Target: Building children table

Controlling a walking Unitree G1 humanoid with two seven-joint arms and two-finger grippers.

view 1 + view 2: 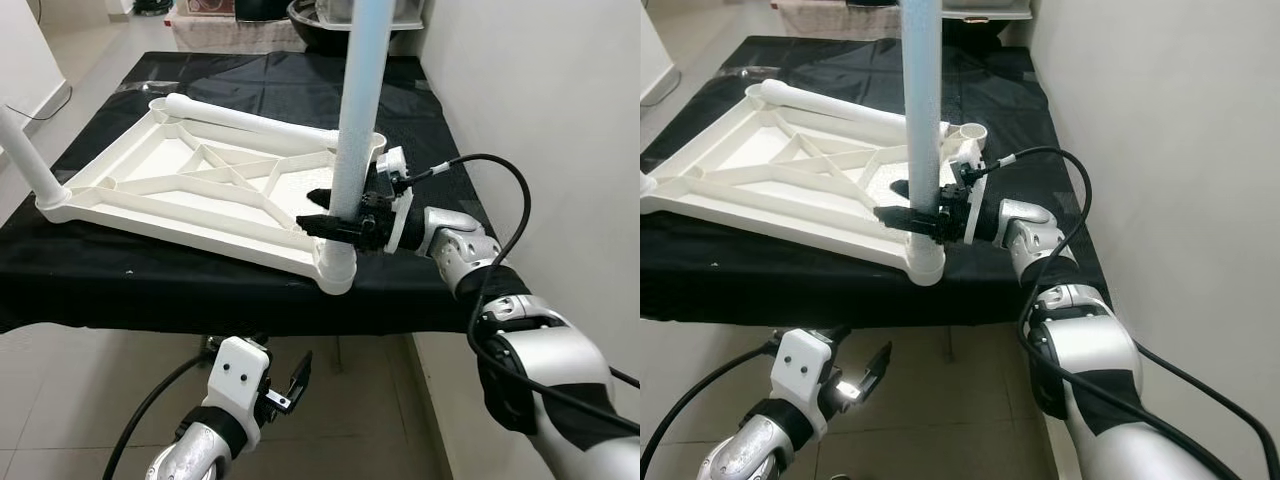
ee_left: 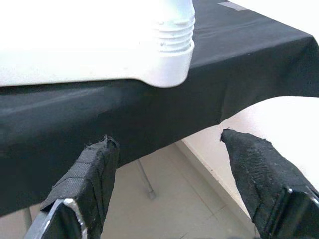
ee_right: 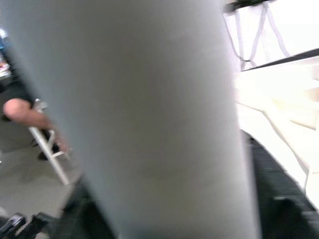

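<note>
The white children's tabletop [image 1: 190, 195] lies upside down on a black-draped table [image 1: 120, 285]. A white table leg [image 1: 362, 90] stands upright in the near right corner socket [image 1: 336, 270], and my right gripper [image 1: 335, 215] is shut on it low down; this leg [image 3: 134, 119] is pale and close in the right wrist view. Another leg [image 1: 250, 121] lies across the far side of the tabletop. A third leg [image 1: 25, 150] stands at the left corner. My left gripper [image 2: 167, 149] hangs open below the table edge, looking up at the threaded corner socket [image 2: 172, 55].
A white wall [image 1: 540, 90] runs close along the right of the table. Tiled floor [image 1: 90, 400] lies in front of the table. A dark bowl-shaped object [image 1: 320, 25] stands beyond the far end. A person's arm [image 3: 22, 112] is in the right wrist view.
</note>
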